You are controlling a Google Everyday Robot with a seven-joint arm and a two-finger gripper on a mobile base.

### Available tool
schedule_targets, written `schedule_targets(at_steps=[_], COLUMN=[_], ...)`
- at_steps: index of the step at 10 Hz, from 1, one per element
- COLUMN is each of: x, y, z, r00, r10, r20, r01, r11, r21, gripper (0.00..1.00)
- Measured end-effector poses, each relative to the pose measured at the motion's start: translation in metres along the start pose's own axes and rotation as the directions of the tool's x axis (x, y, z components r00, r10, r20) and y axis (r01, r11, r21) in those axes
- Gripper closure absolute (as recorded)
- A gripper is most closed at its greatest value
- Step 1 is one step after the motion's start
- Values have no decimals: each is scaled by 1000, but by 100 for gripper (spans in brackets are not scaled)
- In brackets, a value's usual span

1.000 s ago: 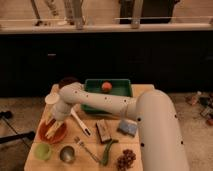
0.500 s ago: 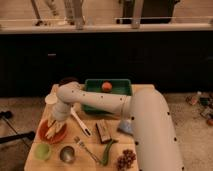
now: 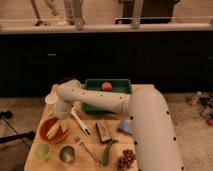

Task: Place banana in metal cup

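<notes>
The pale yellow banana (image 3: 53, 130) lies in the orange bowl (image 3: 43, 134) at the table's left side. The small shiny metal cup (image 3: 67, 154) stands in front of the bowl near the table's front edge, with nothing in it that I can see. My white arm reaches in from the lower right, and its gripper (image 3: 60, 119) hangs down over the bowl's far rim, right above the banana. Whether it touches the banana is hidden by the wrist.
A light green cup (image 3: 42, 150) stands left of the metal cup, and a white cup (image 3: 50, 99) behind the bowl. A green tray (image 3: 120, 86) holds an orange fruit (image 3: 106, 86). A white utensil (image 3: 81, 123), fork (image 3: 86, 149), brown block (image 3: 103, 131), green pepper (image 3: 108, 150) and grapes (image 3: 127, 159) lie around.
The wrist has shifted a little over the orange bowl, to the right. The objects on the table have not moved.
</notes>
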Motion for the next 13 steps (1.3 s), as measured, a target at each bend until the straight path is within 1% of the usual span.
schedule_targets(at_steps=[1,2,4,7,8,10,13], x=[1,1,1,-2,-4,-7,-9], y=[1,1,4,2,1,0,-2], z=[1,2,1,0,-2,-5,-15], r00=[1000,1000,999,999,999,999,998], r10=[0,1,0,-5,-11,-19,-29], r20=[-20,-28,-49,-46,-43,-41,-52], r01=[0,-1,-1,4,10,19,30], r11=[1000,1000,1000,1000,1000,1000,999], r21=[-10,-14,-20,-13,-7,1,23], gripper=[32,39,59,90,98,100,100])
